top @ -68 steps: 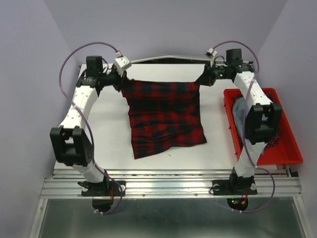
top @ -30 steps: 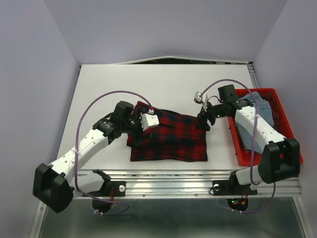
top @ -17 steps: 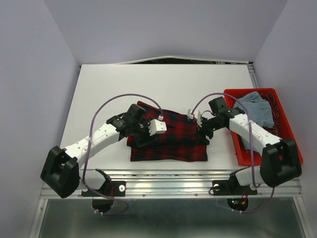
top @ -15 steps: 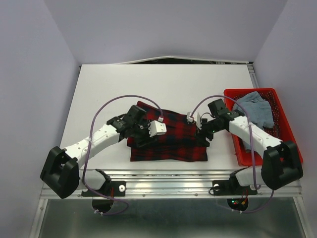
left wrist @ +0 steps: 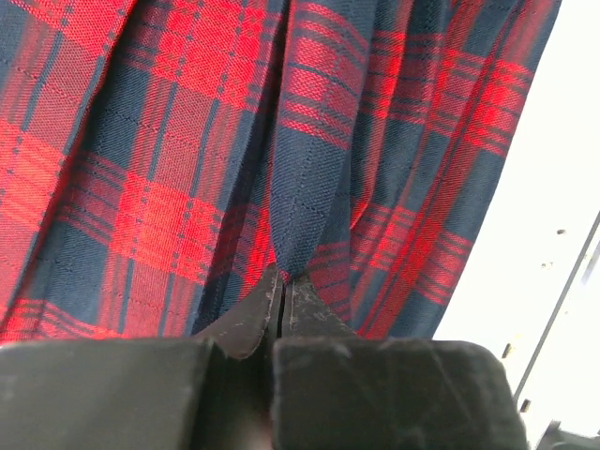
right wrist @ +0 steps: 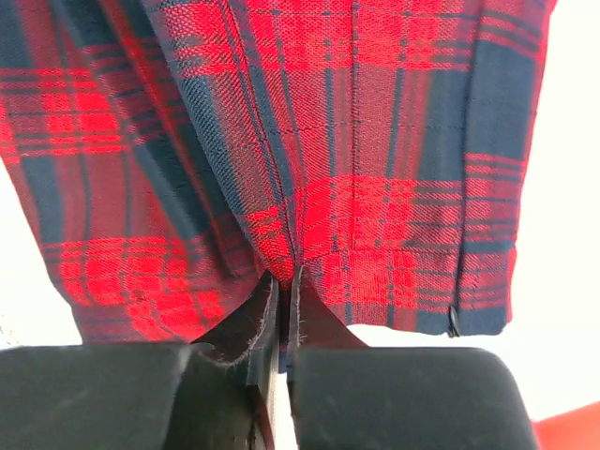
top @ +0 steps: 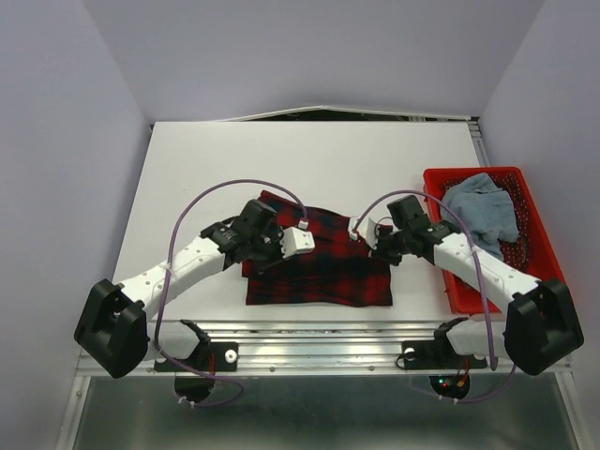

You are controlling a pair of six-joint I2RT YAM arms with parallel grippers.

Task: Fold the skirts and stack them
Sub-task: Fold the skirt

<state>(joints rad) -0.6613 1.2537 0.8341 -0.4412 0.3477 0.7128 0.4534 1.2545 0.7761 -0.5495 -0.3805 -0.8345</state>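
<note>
Pinching a pleat with jaws closed tight, left gripper (left wrist: pixel 281 279) sits on the plaid skirt (top: pixel 323 272), now doubled over by the near edge of the desk (top: pixel 281 159) instead of hanging spread at the far edge. Right gripper (right wrist: pixel 284 281) clamps likewise. Fold looks laid; release next. Blue-grey skirt (top: pixel 480 212) waits in red basket (top: pixel 550 281), right edge.

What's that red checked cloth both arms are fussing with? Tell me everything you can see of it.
It is a pleated plaid skirt, woven in red and dark navy. It lies folded into a wide rectangle on the white table, near its front edge, left of the red basket. The left gripper and right gripper each pinch a ridge of its cloth, jaws shut.
</note>
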